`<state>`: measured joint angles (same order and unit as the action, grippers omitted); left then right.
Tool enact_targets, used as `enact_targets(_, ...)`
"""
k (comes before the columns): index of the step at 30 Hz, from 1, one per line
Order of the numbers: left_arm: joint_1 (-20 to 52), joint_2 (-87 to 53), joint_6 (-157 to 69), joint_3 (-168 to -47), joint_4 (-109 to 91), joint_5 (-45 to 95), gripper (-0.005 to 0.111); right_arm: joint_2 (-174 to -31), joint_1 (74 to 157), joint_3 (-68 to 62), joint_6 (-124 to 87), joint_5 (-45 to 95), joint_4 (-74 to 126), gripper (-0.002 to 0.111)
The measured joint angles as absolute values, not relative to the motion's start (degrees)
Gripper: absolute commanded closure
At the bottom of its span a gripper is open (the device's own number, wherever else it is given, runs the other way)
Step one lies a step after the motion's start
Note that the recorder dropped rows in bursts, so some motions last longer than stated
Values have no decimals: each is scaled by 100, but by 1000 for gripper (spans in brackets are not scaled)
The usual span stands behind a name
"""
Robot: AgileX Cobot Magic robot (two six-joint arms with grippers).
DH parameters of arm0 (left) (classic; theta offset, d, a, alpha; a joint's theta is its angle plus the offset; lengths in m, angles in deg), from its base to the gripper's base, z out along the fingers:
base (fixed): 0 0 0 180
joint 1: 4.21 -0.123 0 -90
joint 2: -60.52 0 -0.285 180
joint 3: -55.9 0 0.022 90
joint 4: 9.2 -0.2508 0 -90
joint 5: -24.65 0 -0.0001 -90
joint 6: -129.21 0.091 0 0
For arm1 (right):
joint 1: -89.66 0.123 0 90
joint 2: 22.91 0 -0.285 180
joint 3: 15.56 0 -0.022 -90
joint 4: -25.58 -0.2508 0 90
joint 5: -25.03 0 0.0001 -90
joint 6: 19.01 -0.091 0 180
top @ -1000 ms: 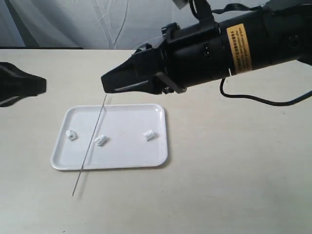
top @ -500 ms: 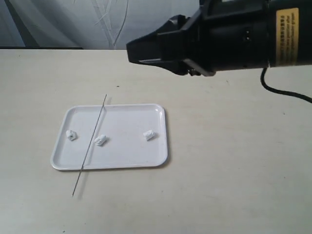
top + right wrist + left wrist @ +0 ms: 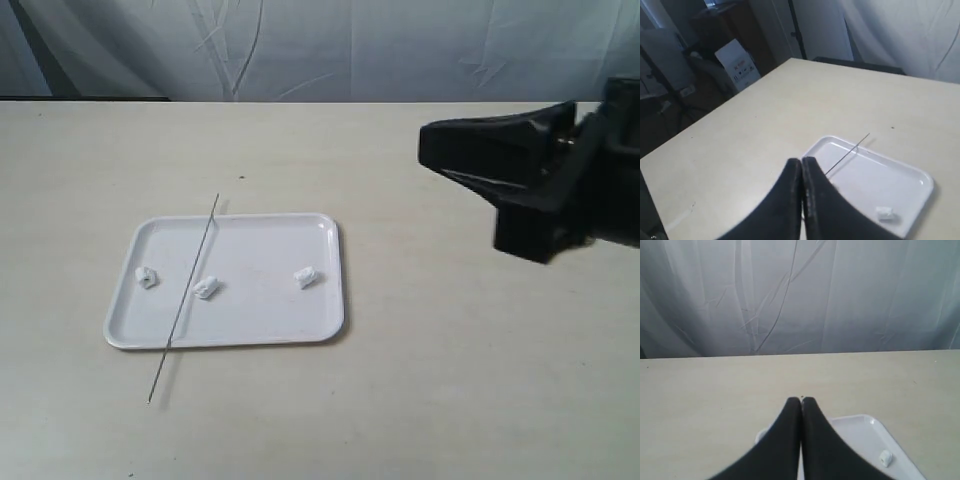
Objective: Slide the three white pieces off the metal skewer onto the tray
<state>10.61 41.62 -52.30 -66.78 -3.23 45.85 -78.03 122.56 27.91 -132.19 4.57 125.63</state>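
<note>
**Exterior view.**
- Right gripper (image 3: 428, 152): fingers together, holding nothing, raised off the table (image 3: 450, 380).
- Left gripper: not in view.
- Tray (image 3: 325, 300): well apart from the gripper, out beyond its tips and lower.
- Metal skewer (image 3: 183, 300): bare, lying slantwise over the tray's far half, both ends overhanging the rim.
- Three white pieces (image 3: 307, 277): all on the tray floor and off the rod.
  - One piece is nearest the gripper.
  - The middle piece (image 3: 206, 288) is just beside the rod; whether they touch cannot be told.
  - The far piece (image 3: 146, 277) is close to the rim.
- Judgement: the task looks complete.

**Left wrist view.**
- Left gripper (image 3: 801, 401): fingers pressed together, empty.
- A corner of the tray (image 3: 860, 427) sits below and just past the tips, with one piece (image 3: 885, 457) on it.

**Right wrist view.**
- Fingers together.
- The tray (image 3: 912, 175), the rod (image 3: 847, 154) and one piece (image 3: 885, 213) are ahead and below.

**Hazards (judgement).**
- The rod is propped loosely on the rim. A knock to the table or tray could roll it.
- A rolling rod could sweep the middle piece along or push the far piece over the low rim.
- The left fingers hang well above the tray corner. A careless descent could tip the tray.
- Picking the thin, flat-lying rod up again risks a slip or a scrape across the pieces.
</note>
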Motion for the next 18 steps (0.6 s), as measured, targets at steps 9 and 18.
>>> enact_targets(9,1061,4162,-5216,-6360,-103,4063,107,-5553,12256,3436,-13196,1317,12563,109)
enact_targets(18,1061,4162,-5216,-6360,-103,3950,107,-4280,12256,3763,-12408,2644,12553,109)
